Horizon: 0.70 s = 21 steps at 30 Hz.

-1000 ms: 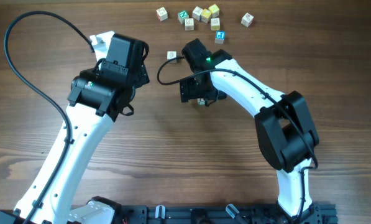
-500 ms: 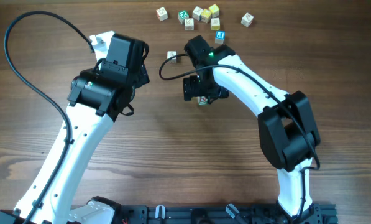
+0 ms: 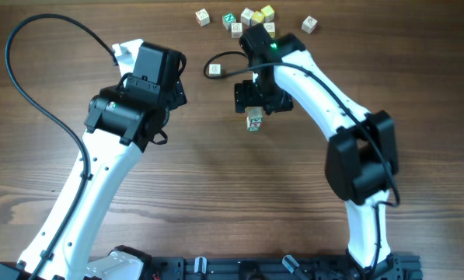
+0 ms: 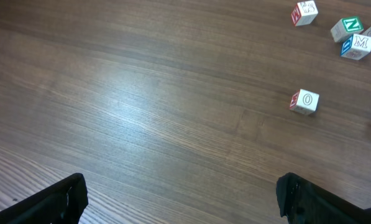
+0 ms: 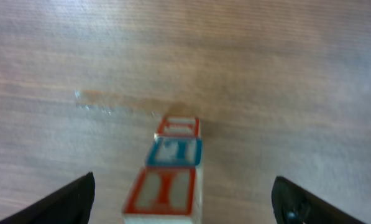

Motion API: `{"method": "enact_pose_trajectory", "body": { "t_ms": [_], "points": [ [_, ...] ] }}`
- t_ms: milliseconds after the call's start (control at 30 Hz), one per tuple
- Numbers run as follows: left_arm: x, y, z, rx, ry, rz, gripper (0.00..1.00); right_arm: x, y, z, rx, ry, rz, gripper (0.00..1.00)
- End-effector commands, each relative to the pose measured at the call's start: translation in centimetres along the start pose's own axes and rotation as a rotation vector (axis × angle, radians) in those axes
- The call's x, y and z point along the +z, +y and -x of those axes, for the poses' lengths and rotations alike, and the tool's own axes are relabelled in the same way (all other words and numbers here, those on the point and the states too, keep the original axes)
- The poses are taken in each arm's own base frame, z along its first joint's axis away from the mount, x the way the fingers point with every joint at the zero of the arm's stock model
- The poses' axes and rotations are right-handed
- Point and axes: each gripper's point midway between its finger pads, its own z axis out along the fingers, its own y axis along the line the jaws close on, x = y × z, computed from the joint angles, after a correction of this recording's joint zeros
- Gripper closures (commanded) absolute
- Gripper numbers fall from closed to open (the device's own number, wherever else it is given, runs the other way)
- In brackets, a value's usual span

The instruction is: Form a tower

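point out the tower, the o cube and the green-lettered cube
tower (image 5: 174, 152), right wrist view, on its blue-framed cube
o cube (image 4: 305, 101), left wrist view, on the o face
green-lettered cube (image 4: 347, 26), left wrist view, on its lettered face

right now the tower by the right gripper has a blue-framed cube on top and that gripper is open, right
Not quite. In the right wrist view, the top cube of the tower is red-framed and marked with an I. The blue-framed cube sits just below it. The right gripper is indeed open, its jaws standing wide of the tower.
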Motion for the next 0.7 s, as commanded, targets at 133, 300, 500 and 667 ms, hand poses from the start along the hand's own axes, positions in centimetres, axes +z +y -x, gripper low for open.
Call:
{"method": "enact_pose_trajectory", "body": {
  "t_ms": [133,300,500,667],
  "points": [
    [-0.1,0.2,0.2,0.004,-0.007,0.002,0.0,3.2,0.7,-0.2,-0.036,0.118,-0.037,0.17],
    [-0.1,0.2,0.2,0.004,-0.007,0.001,0.0,3.5,1.7,0.0,-0.035,0.059,-0.108,0.17],
    [-0.1,0.2,0.2,0.004,-0.007,0.002,0.0,3.5,1.2,0.2,-0.014,0.046,-0.14,0.22],
    [-0.1,0.2,0.2,0.004,-0.007,0.002,0.0,3.1,0.7,0.4,-0.001,0.028,-0.168,0.21]
  ]
}}
